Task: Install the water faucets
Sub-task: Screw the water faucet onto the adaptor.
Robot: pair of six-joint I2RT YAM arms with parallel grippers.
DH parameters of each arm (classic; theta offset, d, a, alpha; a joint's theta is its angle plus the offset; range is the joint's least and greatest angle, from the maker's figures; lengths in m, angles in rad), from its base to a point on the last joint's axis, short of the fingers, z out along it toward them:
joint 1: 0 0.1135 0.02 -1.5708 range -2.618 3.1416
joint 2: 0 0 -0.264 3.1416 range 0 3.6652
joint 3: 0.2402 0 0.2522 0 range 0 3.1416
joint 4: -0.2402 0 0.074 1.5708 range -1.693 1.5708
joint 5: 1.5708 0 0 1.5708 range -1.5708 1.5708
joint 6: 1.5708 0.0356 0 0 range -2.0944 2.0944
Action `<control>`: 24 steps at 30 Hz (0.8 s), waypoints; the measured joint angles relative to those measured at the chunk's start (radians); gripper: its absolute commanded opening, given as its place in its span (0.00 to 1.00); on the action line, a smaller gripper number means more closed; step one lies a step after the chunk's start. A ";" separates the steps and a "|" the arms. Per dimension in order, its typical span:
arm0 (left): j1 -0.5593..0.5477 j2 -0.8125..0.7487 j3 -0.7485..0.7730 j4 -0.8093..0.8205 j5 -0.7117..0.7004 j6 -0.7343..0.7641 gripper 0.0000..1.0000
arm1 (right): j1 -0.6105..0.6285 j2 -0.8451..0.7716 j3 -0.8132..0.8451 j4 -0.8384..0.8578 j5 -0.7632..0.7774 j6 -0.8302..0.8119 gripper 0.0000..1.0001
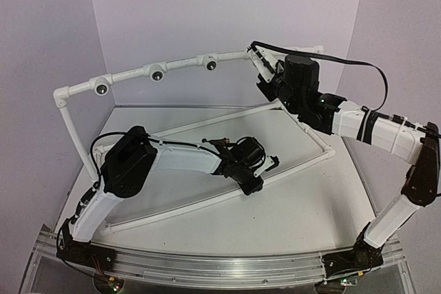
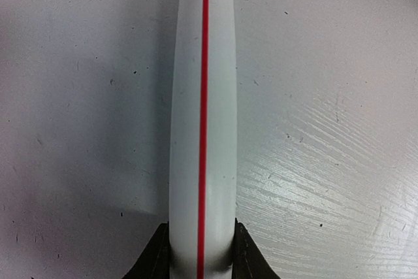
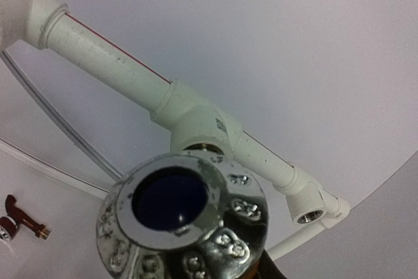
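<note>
Fitting of a faucet into the raised pipe seems to be the step in hand. The right end effector (image 1: 260,67) is up at the right end of the white plastic pipe rail (image 1: 179,65). In its wrist view a silvery faucet (image 3: 228,227), with a round chrome head and a dark blue centre, fills the place in front of the camera. It sits just below the white plastic tee fitting (image 3: 196,119), whose brass threaded socket shows right behind it. The fingers are almost fully hidden under the chrome head, so the grip is a judgement: the end effector appears closed on this faucet. Whether the thread has entered the socket cannot be told. The left end effector (image 2: 202,256) is clamped on a long white pipe with a thin red stripe (image 2: 202,96), low on the pale grey counter (image 1: 289,204), probably to keep the frame from turning. The other piece, a dark reddish-brown faucet (image 3: 19,217), lies on the counter well apart from the rail, untouched. The next move likely calls for bringing the faucet stem straight in line with the socket, then pressing gently and turning the wrist, since a tilted start could cross the thread. After that, the brown faucet must be picked up for another socket, perhaps the white elbow fitting (image 3: 307,207) further along.
</note>
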 measured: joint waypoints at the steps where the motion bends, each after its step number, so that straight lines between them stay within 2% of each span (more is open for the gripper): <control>1: 0.000 0.000 0.000 0.000 0.000 0.000 0.00 | 0.000 0.000 0.000 -0.001 -0.001 0.008 0.00; 11: 0.000 0.000 0.000 0.000 -0.001 0.001 0.00 | -0.010 -0.002 0.019 -0.042 -0.034 0.166 0.00; 24: -0.002 0.000 0.000 -0.001 -0.008 0.006 0.00 | -0.048 -0.025 0.004 -0.054 -0.160 0.328 0.00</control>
